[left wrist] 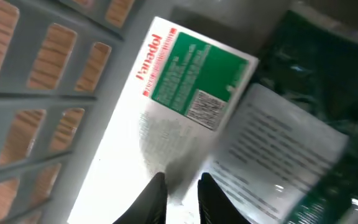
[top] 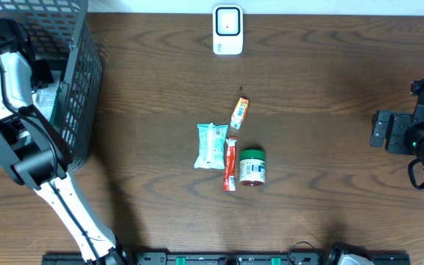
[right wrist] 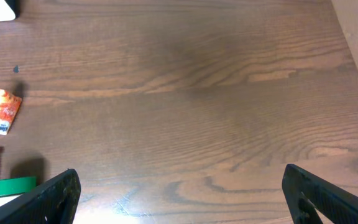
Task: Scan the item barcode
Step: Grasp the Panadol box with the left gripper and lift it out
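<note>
Landmark: the grey mesh basket [top: 79, 81]; every place below is given from it.
Task item: a white Panadol box [left wrist: 166, 93] with a green label, lying inside the basket against its wall, with a printed white packet [left wrist: 278, 149] overlapping it on the side away from that wall.
Left gripper [left wrist: 182, 199]: down inside the basket, at the box's near edge.
Left fingers [left wrist: 156, 198]: drawn narrow, with only a sliver between them. Whether they actually pinch the box cannot be told.
Right gripper [right wrist: 179, 196]: well away from the basket, over bare table [top: 330, 88], its fingers spread wide and holding nothing.
Scanner [top: 227, 29]: small white unit, well clear of the basket.
Other items: a pale pouch [top: 211, 145] and a green-lidded jar [top: 252, 167], out on the table beyond the basket.
Step in hand: judged to be securing the box for lifting out.
Doing it well: bite the box edge squarely, not the overlapping packet. Lift straight up past the basket wall so nothing snags. Keep the barcode face unobstructed for the scanner.
Risk: a shallow pinch may let the box swivel.
</note>
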